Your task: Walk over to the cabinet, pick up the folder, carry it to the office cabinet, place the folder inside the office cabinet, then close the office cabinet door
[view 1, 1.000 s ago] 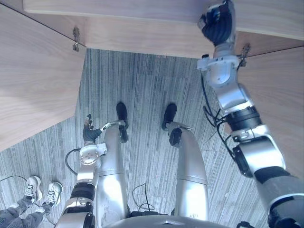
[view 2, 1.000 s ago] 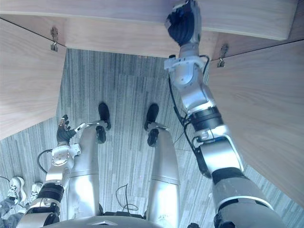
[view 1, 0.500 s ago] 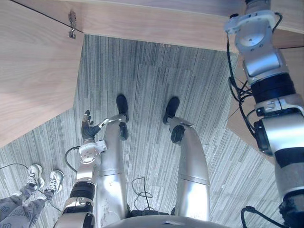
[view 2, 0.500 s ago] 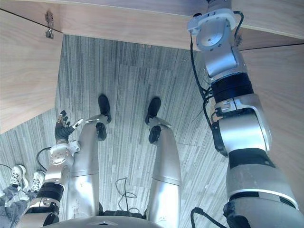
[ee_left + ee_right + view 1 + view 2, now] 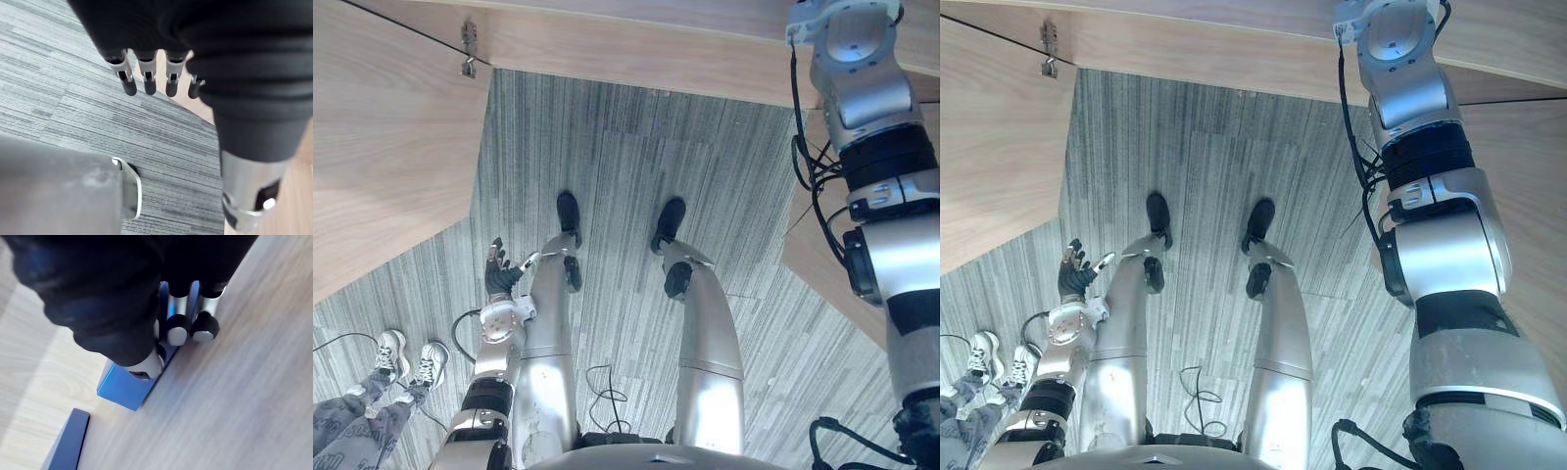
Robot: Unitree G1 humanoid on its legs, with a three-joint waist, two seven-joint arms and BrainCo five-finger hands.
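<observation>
the right hand (image 5: 105, 298) reaches up on the wooden shelf (image 5: 234, 396). its fingers (image 5: 177, 330) are curled tight on the blue folder (image 5: 124, 387) so it won't slip. the left hand (image 5: 497, 278) hangs by the leg with loose, straight fingers, out of the way.

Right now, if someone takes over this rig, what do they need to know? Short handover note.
Left hand: open and idle, hanging beside the leg above the grey carpet.
Right hand: reached up into the cabinet, thumb and fingers closed into an empty fist at the blue folder.
Folder: on the wooden shelf, with a darker blue item lying near it.
Cabinet door: open, on the robot's left.
Done or left: cannot tell whether this is the pick-up or the placing. The folder is not held and the door is not closed.
A person's shoes are at lower left.
</observation>
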